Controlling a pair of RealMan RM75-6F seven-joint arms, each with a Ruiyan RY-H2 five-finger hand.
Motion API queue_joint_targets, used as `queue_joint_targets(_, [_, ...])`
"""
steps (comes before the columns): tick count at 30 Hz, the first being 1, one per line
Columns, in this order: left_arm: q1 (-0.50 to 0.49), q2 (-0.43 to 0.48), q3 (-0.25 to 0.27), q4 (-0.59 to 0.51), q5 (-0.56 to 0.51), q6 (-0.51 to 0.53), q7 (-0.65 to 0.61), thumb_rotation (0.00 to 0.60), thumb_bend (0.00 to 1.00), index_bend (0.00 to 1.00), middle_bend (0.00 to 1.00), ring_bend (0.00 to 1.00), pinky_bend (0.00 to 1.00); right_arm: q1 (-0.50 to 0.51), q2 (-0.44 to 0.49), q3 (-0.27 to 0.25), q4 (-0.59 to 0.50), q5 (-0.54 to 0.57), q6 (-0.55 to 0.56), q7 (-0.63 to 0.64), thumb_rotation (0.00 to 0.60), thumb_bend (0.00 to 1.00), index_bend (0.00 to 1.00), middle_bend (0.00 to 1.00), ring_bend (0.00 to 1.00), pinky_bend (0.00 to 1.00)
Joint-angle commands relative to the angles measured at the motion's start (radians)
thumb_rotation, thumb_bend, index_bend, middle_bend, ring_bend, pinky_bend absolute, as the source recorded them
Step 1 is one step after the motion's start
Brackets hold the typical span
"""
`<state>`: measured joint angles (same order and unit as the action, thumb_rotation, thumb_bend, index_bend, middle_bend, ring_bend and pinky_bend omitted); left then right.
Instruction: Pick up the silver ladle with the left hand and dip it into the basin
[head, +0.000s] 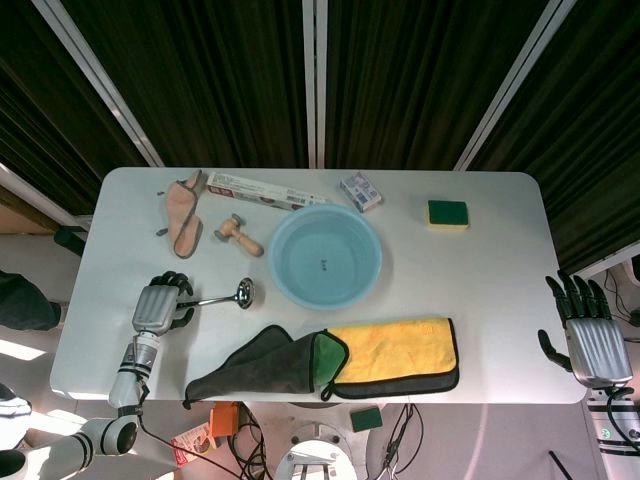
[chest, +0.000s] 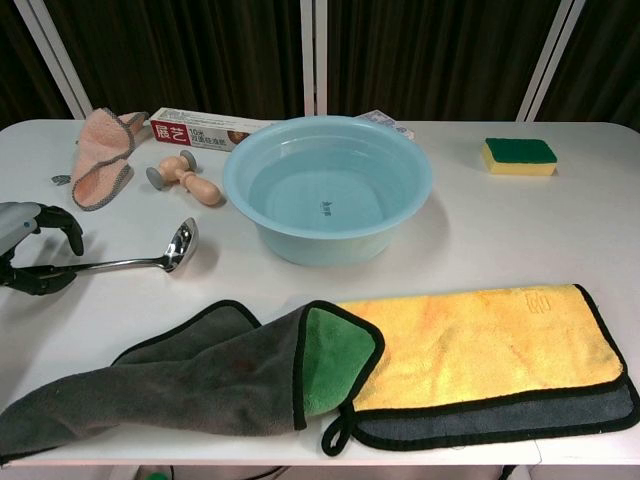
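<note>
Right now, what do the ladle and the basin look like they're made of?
Silver ladle: polished metal, likely stainless steel; its bowl and thin handle give mirror-like reflections. The left hand is open at the handle end.
Basin: probably plastic; pale blue, smooth, slightly translucent wall with a soft sheen and a rolled rim.

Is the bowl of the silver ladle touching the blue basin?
Apart. The chest view shows bare table between the silver ladle bowl and the basin.

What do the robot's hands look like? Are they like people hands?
Somewhat. The left hand and right hand each have a ribbed silver back and black fingers. The left arm's wrist is silver and white, with a thin dark cable running beside it.
</note>
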<state>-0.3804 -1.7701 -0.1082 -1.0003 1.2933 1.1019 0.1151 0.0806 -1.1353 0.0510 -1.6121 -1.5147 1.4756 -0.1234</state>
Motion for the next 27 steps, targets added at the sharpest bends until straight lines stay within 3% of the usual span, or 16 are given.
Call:
queue_joint_targets(1, [0.002,-0.004,0.002,0.006,-0.001,-0.002,-0.004,0.547,0.32,0.45,0.25,0.14,0.23,0.001,0.000,0.001,0.000,0.001,-0.001,0.000,0.600,0.38,0.00,0.00,0.00,0.00])
queue_joint_targets(13, [-0.005,-0.031,0.009,0.046,0.010,-0.001,-0.001,0.533,0.34,0.47,0.25,0.14,0.23,-0.001,0.006,0.000,-0.002,-0.001,0.001,0.007,0.600,0.39,0.00,0.00,0.00,0.00])
queue_joint_targets(27, [-0.005,-0.028,0.004,0.042,0.013,-0.008,-0.048,0.563,0.35,0.49,0.25,0.14,0.23,0.002,0.001,0.001,0.000,0.003,-0.005,-0.001,0.600,0.38,0.00,0.00,0.00,0.00])
